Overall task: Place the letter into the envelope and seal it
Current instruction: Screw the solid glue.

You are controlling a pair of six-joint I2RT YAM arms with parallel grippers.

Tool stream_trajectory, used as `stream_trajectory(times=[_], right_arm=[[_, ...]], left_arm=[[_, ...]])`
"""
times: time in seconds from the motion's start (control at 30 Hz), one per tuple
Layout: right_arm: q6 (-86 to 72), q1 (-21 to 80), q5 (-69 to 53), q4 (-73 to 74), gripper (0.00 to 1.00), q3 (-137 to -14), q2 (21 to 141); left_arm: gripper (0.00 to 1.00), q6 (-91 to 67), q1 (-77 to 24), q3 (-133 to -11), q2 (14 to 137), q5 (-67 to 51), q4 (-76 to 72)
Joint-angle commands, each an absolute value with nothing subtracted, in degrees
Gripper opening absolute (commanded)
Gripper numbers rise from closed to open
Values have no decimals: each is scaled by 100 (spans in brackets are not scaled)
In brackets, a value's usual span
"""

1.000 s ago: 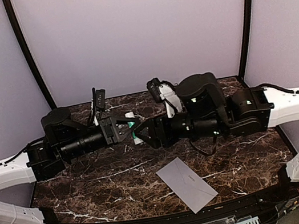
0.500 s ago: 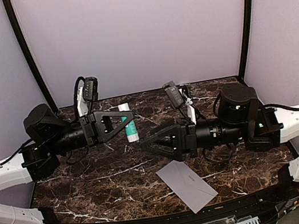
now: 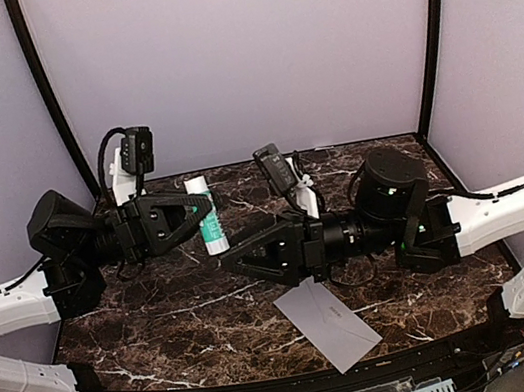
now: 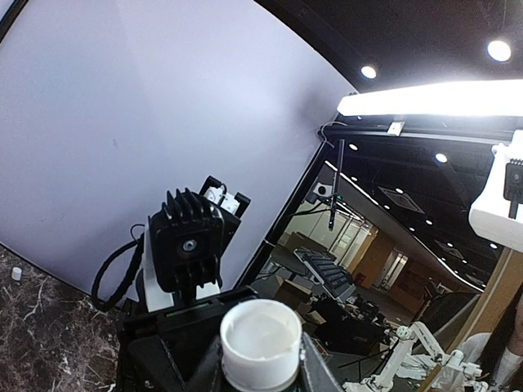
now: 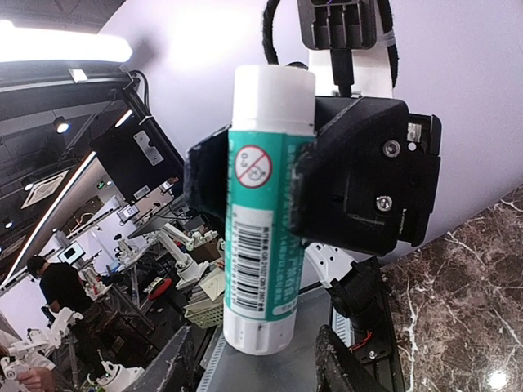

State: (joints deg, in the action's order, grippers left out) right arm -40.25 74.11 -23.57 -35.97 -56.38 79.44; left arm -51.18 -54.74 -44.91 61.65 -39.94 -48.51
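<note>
A grey envelope (image 3: 329, 322) lies flat on the marble table (image 3: 163, 325) near the front edge, right of centre. The letter is not in view. My left gripper (image 3: 205, 209) is shut on a teal glue stick (image 3: 207, 218) with white ends and holds it above the table's back left. The left wrist view shows the stick's white round end (image 4: 258, 336) between my fingers. My right gripper (image 3: 235, 262) is open and empty, pointing left, a little below and right of the stick. The right wrist view shows the stick (image 5: 265, 220) upright in the left gripper's fingers (image 5: 359, 180).
The right arm (image 3: 398, 218) stretches over the table's middle, above and behind the envelope. Black frame posts (image 3: 50, 101) and purple walls close in the back and sides. A small white thing (image 4: 16, 273) lies on the table in the left wrist view.
The two grippers met at the glue stick a second ago. The left gripper has drawn back left and up with it. The right gripper has parted from it and shifted left and up.
</note>
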Motion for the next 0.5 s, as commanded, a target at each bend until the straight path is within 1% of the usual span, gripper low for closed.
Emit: stream_trajectory(times=[0.0, 0.13, 0.27, 0.47], right_arm=[[-4055, 7435, -2614, -4236, 45, -5882, 8015], [-4040, 7434, -2642, -4329, 37, -5928, 8079], [-4056, 7434, -2721, -4368, 32, -6013, 8159], [-4105, 7434, -2815, -4506, 30, -6094, 8271]], left_arm=[[0, -5273, -5469, -4430, 6140, -4206, -5396], [0, -5306, -5468, -4429, 6146, -4223, -5454], [0, -5317, -5469, -4430, 6139, -4216, -5500], [0, -5362, -5470, -4423, 6178, -4226, -5587]])
